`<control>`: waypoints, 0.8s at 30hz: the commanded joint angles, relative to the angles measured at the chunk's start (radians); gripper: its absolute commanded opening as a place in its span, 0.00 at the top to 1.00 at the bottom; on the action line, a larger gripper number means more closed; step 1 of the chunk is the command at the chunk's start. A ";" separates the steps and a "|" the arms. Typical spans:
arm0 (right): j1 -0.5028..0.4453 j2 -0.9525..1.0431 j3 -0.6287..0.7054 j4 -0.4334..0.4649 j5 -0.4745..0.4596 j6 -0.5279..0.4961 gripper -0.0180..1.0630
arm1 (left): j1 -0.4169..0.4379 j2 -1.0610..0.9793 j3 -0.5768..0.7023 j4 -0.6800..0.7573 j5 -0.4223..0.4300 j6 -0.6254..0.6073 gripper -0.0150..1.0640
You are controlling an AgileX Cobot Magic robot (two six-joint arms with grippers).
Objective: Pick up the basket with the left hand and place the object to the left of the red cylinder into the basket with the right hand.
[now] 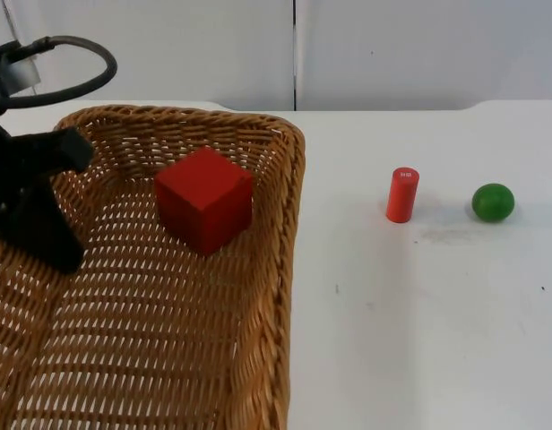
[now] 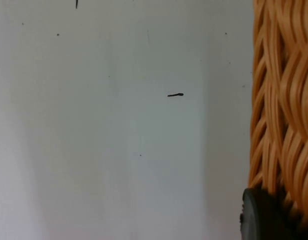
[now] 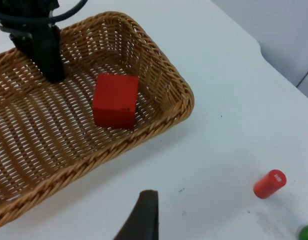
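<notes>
1. Top view: the left gripper [image 1: 34, 210] grips the basket [image 1: 285, 269] at its far-left rim; the red cube [image 1: 204, 199] already lies inside, left of the cylinder [image 1: 402, 194].
2. Left wrist view: a fingertip [image 2: 261, 217] is clamped against the weave.
3. Right wrist view: the right gripper [image 3: 141, 220] hangs nearer the cylinder side, well apart from the cube; it is part open.

Red wooden cube [image 1: 204, 199] inside woven wicker basket [image 1: 280, 269]; red cylinder [image 1: 401, 194], green ball [image 1: 493, 202] on white table [image 1: 419, 322].
</notes>
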 commanded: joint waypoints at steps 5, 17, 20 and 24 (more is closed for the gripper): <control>-0.006 -0.004 0.004 0.002 0.007 0.010 0.20 | 0.001 -0.001 -0.002 -0.025 -0.057 0.011 0.99; -0.006 -0.004 0.004 0.004 0.017 0.040 0.20 | 0.001 0.206 -0.033 -0.030 -0.146 0.090 0.99; -0.006 -0.004 0.009 0.004 0.017 0.040 0.20 | 0.001 0.261 -0.067 -0.030 -0.140 0.098 0.99; -0.006 -0.004 0.011 0.002 0.019 0.040 0.20 | 0.001 0.328 -0.124 -0.027 -0.129 0.110 0.99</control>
